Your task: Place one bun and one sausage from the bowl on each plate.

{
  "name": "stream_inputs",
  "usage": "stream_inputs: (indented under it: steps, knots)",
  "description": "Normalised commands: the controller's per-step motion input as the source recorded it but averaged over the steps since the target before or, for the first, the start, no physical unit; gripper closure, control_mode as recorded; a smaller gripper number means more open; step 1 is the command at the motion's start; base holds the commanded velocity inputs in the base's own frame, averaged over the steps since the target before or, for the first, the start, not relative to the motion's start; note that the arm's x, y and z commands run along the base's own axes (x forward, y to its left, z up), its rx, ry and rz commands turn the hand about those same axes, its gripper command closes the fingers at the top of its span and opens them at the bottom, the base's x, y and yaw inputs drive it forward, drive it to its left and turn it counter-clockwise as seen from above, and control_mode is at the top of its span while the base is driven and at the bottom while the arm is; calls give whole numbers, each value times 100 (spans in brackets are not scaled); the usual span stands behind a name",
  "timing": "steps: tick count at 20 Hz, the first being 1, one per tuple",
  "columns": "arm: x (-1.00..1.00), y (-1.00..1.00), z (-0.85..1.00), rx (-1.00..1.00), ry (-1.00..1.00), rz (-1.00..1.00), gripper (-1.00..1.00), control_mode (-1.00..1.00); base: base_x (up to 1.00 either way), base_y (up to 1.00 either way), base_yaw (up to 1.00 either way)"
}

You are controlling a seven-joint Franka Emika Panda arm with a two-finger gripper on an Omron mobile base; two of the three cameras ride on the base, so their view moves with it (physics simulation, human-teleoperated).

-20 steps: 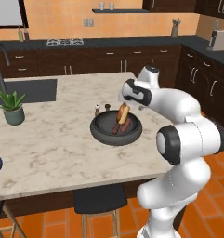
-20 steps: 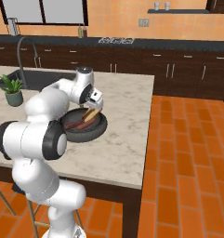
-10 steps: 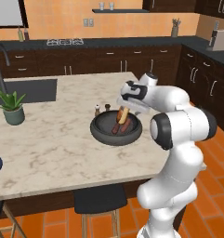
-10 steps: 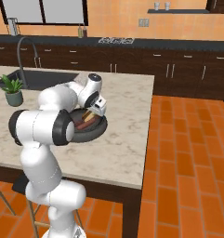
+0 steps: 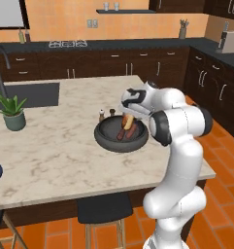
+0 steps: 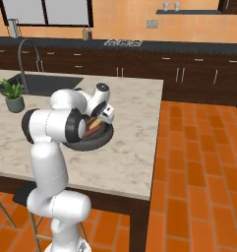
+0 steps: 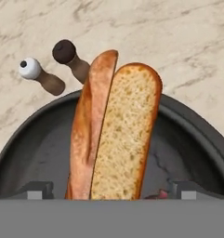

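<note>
We list a wide, shallow, dark grey-black bowl (image 5: 121, 137) with a thick rim as our landmark, standing on the pale marbled stone bench (image 5: 55, 151). Inside the bowl lies an elongated tan-orange split bun (image 7: 114, 130), its crumb face up in the hand view, one end reaching over the rim. Beside the bun, in the left base view, we note a slim dark reddish-brown sausage (image 5: 131, 131). Just outside the bowl's rim stand two small brown shakers, one white-capped (image 7: 39, 75), one dark-capped (image 7: 70, 59). The end effector (image 5: 129, 111) hangs directly above the bowl with its jaws spread wide, the fingertips (image 7: 36, 189) either side of the bun, gripping nothing. Well apart from the bowl, by the dark sink (image 5: 26, 93), stands a green potted plant (image 5: 12, 111).
</note>
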Motion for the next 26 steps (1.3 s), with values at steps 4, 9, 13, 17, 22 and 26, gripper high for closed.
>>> stream_inputs:
  steps: [4,9,13,17,22,26]
  knots:
    - [41,6,-28,0,0,-1,-100,-100,0,0,0]
    - [24,1,-30,0,0,-2,-100,-100,0,0,0]
    - [14,9,-27,0,0,-1,-100,-100,0,0,0]
    - [-4,8,-16,-3,-1,1,-100,-100,0,0,0]
    - [-28,1,-7,-4,-1,0,-100,-100,0,0,0]
    - [-9,3,-4,-4,0,0,100,-100,0,0,0]
